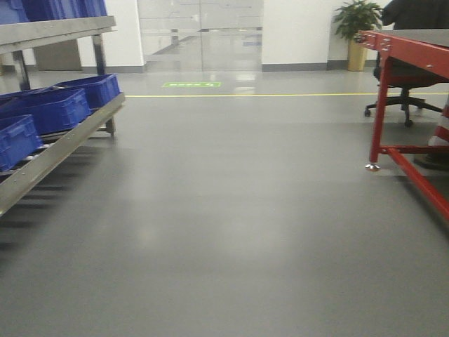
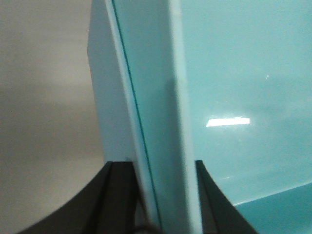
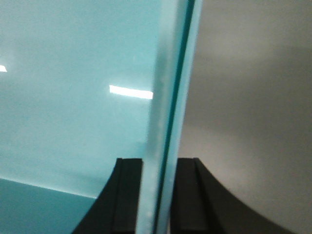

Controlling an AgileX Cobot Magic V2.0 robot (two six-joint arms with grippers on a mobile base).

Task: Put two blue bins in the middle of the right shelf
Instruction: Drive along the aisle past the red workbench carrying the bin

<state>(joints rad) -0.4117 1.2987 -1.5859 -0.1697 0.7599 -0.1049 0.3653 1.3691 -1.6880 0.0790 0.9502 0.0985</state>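
Note:
In the left wrist view my left gripper [image 2: 161, 163] is shut on the upright wall of a light blue bin [image 2: 234, 73], one black finger [image 2: 119, 195] outside the wall and the other inside. In the right wrist view my right gripper [image 3: 158, 160] is shut on the opposite wall of the blue bin [image 3: 73, 97]. That wall shows two thin layers with a dark seam between them. The bin is held above the grey floor. Neither gripper nor the held bin shows in the front view. No right shelf is in view.
A metal shelf [image 1: 63, 140] at the left holds several dark blue bins [image 1: 52, 109]. A red-framed table [image 1: 407, 49] stands at the right, with an office chair [image 1: 403, 98] behind it and a potted plant [image 1: 358, 28] further back. Grey floor lies between.

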